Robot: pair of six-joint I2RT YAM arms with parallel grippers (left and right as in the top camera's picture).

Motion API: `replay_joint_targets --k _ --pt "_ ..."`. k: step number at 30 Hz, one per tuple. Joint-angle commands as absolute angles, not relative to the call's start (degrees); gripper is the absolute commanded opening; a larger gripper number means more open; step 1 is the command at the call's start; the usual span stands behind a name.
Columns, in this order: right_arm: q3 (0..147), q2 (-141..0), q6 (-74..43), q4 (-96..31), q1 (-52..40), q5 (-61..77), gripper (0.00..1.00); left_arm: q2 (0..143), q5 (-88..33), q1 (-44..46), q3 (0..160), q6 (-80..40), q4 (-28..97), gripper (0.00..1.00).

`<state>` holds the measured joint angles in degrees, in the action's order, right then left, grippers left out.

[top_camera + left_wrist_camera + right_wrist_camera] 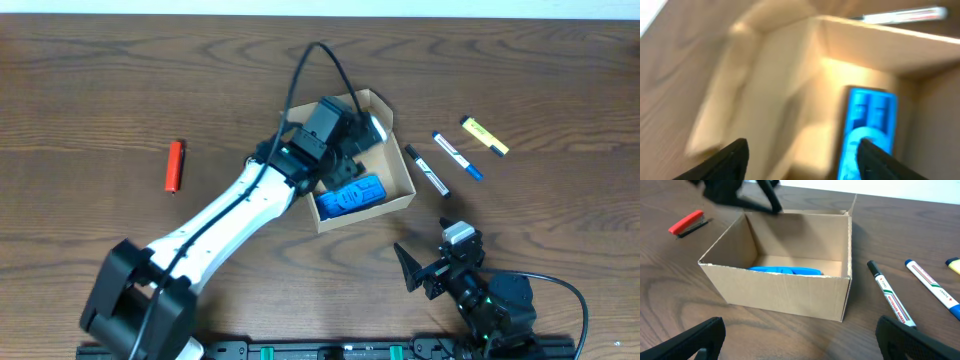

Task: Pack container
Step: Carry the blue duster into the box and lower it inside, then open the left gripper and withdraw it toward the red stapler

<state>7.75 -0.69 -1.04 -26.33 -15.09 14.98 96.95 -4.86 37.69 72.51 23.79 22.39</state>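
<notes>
Hovering over the open container (366,214), your left tool (802,152) has its fingers parted with nothing between them. The blue item (350,196) lies flat on the box floor below. The container stands upright mid-tabletop (100,80), lid flap open. Your right tool (805,337) is raised at the front-right, spread wide and empty, facing the box's near wall.

Step in hand, as I read it: getting the left tool out of the box with the blue item left inside.
- Lift straight up. The cardboard looks light, and a clipped wall would likely slide or tip it.
- The left wrist view is blurred, so you cannot judge clearance from the wall there. Trust the overhead.

Likely left to pack:
- The black marker (426,170), blue marker (457,156) and yellow highlighter (484,136) are near the box's right side, within the right arm's reach.
- The red item (175,166) is well apart on the left.

Grasp each marker mid-barrel, across its length. Lay it alongside the blue item. Keep one arm over the box at a time.
</notes>
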Motion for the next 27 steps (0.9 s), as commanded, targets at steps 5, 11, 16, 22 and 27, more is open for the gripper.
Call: replay_joint_targets --k 5,11,16,22,27 --pt "7.49 -0.38 -0.58 -26.37 -16.21 15.25 0.99 94.5 12.38 36.45 74.02 -2.74 32.91 0.68" --pt "7.49 -0.38 -0.58 -26.37 -16.21 15.25 0.99 94.5 6.92 35.62 74.0 -12.1 37.52 0.68" --pt "7.49 -0.38 -0.58 -26.37 -16.21 15.22 0.99 94.98 2.92 35.59 73.97 -14.24 39.88 0.69" --pt "7.49 -0.38 -0.58 -26.37 -16.21 15.25 0.99 98.28 2.76 35.59 73.97 -15.07 41.95 0.57" --pt "7.49 -0.38 -0.58 -26.37 -16.21 15.25 0.99 101.86 1.45 35.59 73.97 -15.11 41.85 0.55"
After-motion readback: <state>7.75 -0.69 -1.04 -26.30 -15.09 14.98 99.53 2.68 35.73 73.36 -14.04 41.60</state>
